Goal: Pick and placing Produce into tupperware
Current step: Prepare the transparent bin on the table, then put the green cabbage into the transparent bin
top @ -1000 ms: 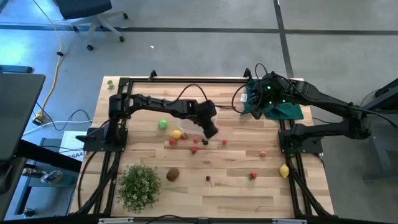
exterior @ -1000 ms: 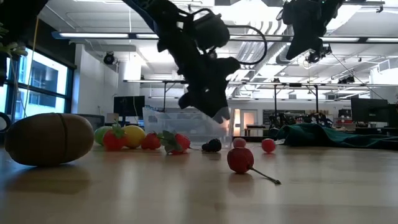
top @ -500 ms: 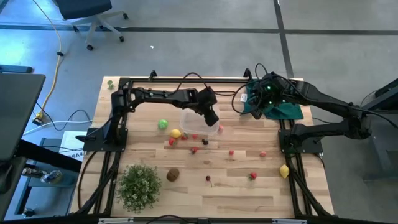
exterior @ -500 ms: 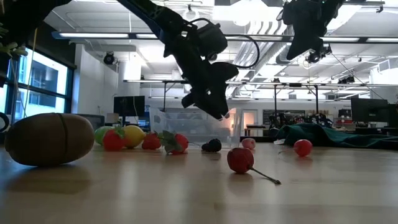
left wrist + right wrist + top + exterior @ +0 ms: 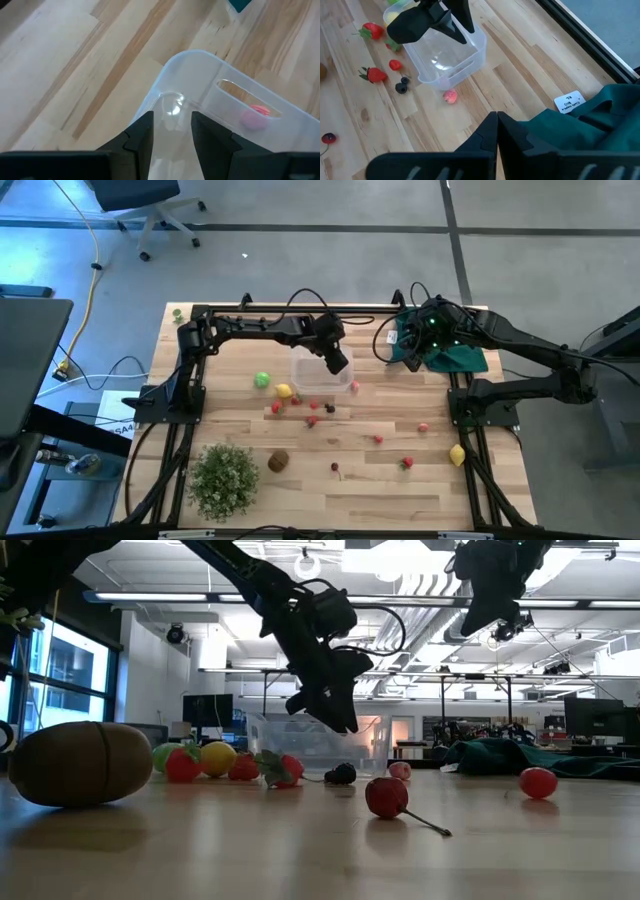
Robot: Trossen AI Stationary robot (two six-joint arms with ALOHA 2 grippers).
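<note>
We see the tupperware (image 5: 322, 373) at frame centre in the high view, pink fruit (image 5: 355, 387) just off its right edge, most produce (image 5: 310, 409) scattered below it and a lemon (image 5: 457, 454) far lower right. Left gripper (image 5: 337, 363) hangs over the tub, fingers (image 5: 140, 140) slightly apart on nothing. Right gripper (image 5: 408, 342) waits upper right over the green cloth (image 5: 458, 356), fingers (image 5: 487, 135) together

From overhead the left claw (image 5: 337, 364) covers part of the clear tub (image 5: 322, 374), hiding whether any fruit lies inside, and the small red fruits (image 5: 378, 439) are too tiny to name.
</note>
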